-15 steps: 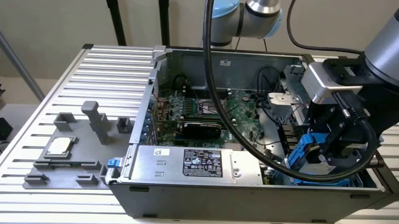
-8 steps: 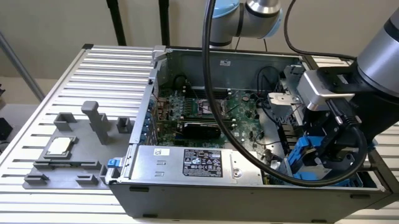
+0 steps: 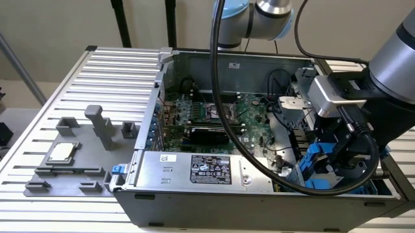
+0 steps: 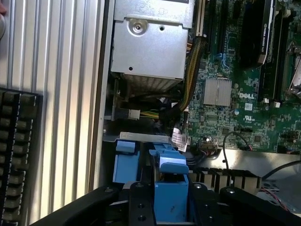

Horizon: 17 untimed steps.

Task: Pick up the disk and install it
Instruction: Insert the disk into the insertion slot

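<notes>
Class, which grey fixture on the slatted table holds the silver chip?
The flat square tray at the exterior view's left; the others are bare blocks and a tall post.

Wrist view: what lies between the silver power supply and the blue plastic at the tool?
Loose cables and a white connector, in the wrist view.

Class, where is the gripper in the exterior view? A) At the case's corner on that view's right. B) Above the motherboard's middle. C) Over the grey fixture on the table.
A: the gripper sits low at a corner of the computer case on the exterior view's right, beside blue plastic parts.
</notes>
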Each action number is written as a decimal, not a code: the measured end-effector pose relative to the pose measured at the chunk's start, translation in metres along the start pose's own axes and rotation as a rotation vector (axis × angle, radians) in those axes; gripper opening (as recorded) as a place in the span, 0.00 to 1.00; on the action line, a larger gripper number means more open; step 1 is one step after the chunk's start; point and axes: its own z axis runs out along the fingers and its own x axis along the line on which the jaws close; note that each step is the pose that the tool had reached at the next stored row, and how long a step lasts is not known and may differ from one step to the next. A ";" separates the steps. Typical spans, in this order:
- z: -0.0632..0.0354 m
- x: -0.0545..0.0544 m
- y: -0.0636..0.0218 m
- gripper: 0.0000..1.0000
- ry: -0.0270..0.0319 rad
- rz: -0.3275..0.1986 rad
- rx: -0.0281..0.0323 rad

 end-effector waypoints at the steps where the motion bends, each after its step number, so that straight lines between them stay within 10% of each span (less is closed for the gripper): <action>1: 0.0001 0.000 0.0000 0.00 -0.0002 0.000 0.0000; 9: 0.0002 0.000 -0.0001 0.00 -0.0010 0.000 0.0001; 10: 0.0002 0.000 -0.0001 1.00 -0.0008 0.000 0.0002; 17: 0.0000 0.000 0.0000 1.00 0.0000 0.000 0.0000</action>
